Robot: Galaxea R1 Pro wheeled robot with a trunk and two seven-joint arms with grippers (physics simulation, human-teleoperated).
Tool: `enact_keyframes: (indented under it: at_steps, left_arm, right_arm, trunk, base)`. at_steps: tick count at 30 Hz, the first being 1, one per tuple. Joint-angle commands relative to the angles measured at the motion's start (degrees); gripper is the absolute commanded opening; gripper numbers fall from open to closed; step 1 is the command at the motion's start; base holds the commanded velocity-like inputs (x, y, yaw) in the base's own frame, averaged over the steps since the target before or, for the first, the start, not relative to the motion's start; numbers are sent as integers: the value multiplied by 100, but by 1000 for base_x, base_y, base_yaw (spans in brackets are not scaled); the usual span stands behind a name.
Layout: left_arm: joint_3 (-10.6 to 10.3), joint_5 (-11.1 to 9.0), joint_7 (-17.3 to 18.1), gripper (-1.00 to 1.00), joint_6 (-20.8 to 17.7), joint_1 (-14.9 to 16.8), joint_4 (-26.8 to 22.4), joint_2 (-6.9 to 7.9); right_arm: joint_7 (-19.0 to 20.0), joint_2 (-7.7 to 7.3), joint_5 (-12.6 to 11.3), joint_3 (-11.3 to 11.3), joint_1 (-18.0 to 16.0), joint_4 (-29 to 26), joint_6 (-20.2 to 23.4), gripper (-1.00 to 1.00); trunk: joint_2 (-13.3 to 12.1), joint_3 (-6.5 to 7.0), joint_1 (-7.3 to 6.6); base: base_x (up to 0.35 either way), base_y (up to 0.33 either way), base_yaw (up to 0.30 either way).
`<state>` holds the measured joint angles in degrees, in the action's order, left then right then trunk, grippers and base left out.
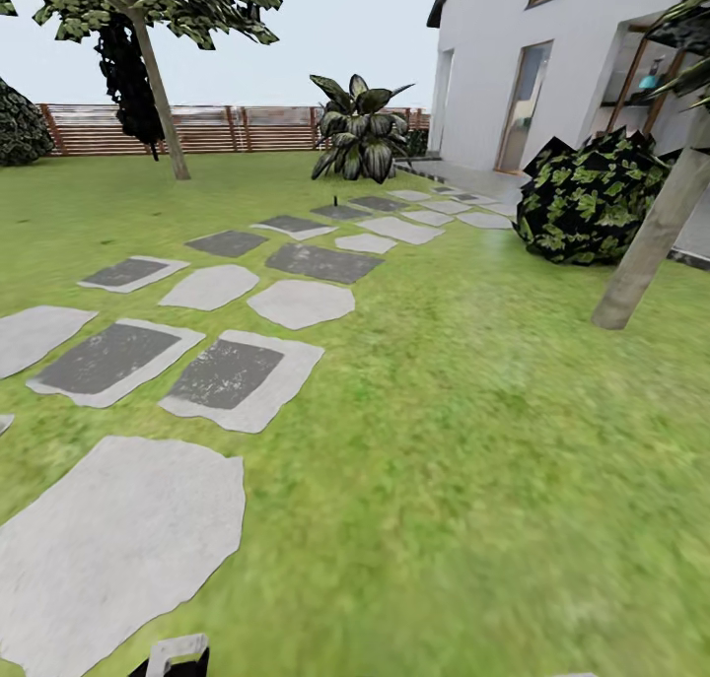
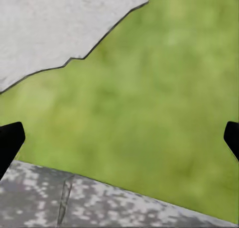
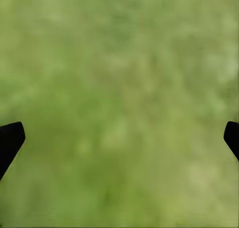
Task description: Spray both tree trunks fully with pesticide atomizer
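Observation:
Two trees stand on the green lawn (image 1: 473, 440) in the head view. One tree trunk (image 1: 163, 105) rises far off at the left before the fence, and the other tree trunk (image 1: 651, 238) leans up at the right near the house. A tiny dark upright thing (image 1: 335, 201) stands by the far stepping stones, too small to identify. My left gripper (image 2: 119, 138) is open over grass beside grey stone, with nothing between its fingers. My right gripper (image 3: 119, 138) is open over bare grass. A bit of my left arm (image 1: 177, 655) shows at the lower edge of the head view.
Grey stepping stones (image 1: 237, 372) run from the near left toward the white house (image 1: 513, 66). A round dark bush (image 1: 587, 199) sits beside the right trunk. A broad striped-leaf plant (image 1: 360, 135) and the slatted fence (image 1: 227, 130) stand at the back.

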<state>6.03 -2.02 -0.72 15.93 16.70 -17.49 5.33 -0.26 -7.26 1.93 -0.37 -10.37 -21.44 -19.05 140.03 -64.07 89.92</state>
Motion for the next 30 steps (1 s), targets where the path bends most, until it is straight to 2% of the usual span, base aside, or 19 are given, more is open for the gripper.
enact_keyframes:
  at_steps: [1,23,30]
  left_arm:
    - [-2,-2,-2,100,-1,0,0,1]
    - [0,-4,-6,100,-2,0,0,4]
    - [-3,-3,-7,100,-2,0,0,4]
  right_arm:
    - [0,0,0,1,0,0,-1,100]
    - [0,-4,0,1,0,0,-1,100]
    - [0,-4,0,1,0,0,-2,100]
  trunk:
    - [0,0,0]
    - [0,0,0]
    - [0,26,0]
  base:
    - [318,108,0]
    - [322,100,0]
    - [323,98,152]
